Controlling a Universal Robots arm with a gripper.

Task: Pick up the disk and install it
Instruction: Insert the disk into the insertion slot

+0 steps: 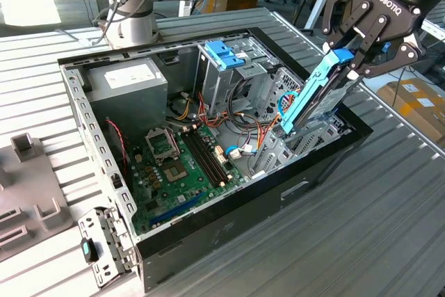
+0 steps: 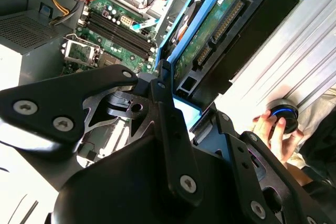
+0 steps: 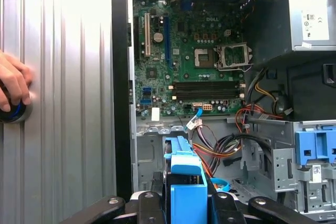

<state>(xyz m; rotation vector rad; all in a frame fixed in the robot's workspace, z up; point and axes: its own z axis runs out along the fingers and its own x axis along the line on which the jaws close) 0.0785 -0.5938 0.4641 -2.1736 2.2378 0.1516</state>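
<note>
My gripper (image 1: 348,57) is shut on the disk (image 1: 314,99), a flat drive with blue plastic rails. The disk hangs steeply tilted over the open computer case (image 1: 243,206), at the exterior view's right end. Its lower end dips toward the metal bay there; I cannot tell whether it touches. In the second wrist view the disk (image 2: 210,35) shows its green circuit-board underside, clamped at the gripper (image 2: 184,100). In the first wrist view the disk's blue rail (image 3: 186,182) rises between the black fingers (image 3: 147,203).
Inside the case lie the green motherboard (image 1: 181,165), the grey power-supply box (image 1: 128,78), a drive cage with a blue handle (image 1: 224,53) and loose cables. A person's hand (image 3: 13,85) rests on a round black knob (image 2: 283,115) on the ribbed table beside the case.
</note>
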